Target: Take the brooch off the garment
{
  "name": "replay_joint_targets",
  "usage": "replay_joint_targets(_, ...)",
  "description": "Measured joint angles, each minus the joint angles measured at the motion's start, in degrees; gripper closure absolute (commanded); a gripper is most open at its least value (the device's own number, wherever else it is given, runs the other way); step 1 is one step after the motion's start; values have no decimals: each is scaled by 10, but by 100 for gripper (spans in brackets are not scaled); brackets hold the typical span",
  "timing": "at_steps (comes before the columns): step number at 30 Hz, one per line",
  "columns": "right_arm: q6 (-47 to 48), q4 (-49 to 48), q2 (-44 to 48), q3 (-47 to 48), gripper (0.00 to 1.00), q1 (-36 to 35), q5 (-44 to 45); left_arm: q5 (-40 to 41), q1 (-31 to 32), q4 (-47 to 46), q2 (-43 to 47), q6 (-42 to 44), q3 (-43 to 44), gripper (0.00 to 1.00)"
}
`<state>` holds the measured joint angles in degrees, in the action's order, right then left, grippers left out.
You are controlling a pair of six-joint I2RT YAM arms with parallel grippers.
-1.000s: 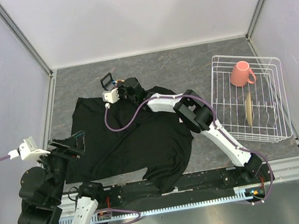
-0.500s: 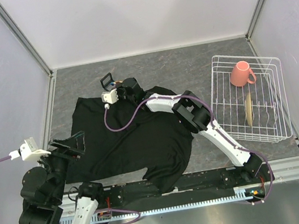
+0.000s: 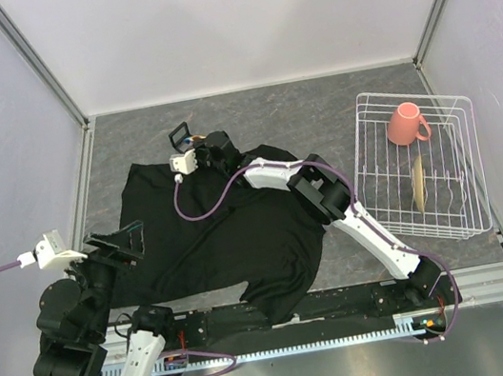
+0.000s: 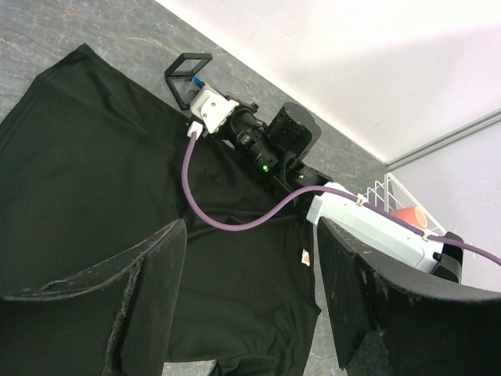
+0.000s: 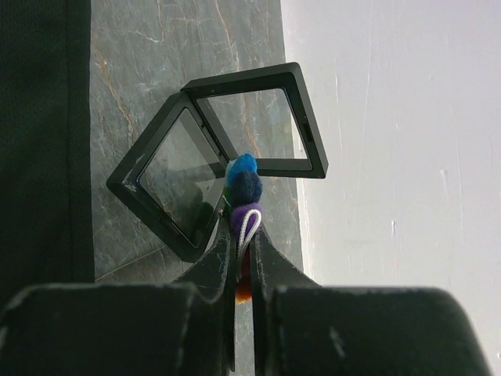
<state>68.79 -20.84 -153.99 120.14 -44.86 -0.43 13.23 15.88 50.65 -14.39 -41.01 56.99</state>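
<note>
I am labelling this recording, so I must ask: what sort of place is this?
Probably a robot test cell, not a home: bare white walls in a metal frame, two arms bolted to a rail, and staged props, a shirt and a dish rack.

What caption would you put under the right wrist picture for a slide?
The right gripper pinches the colourful brooch over an open black case, beside the black garment.
</note>
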Motion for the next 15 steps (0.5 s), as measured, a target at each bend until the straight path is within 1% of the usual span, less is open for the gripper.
replay_joint_targets(7,-6,-5,-9,8,85,0,-4,0,0,0,4,0,-5,26)
replay_joint_targets(10,-9,-6,-11,9,85,-2,-9,0,0,0,5,0,-7,26)
replay_joint_targets(15,-17,-12,-16,11,78,-6,-12,0,0,0,7,0,-8,26)
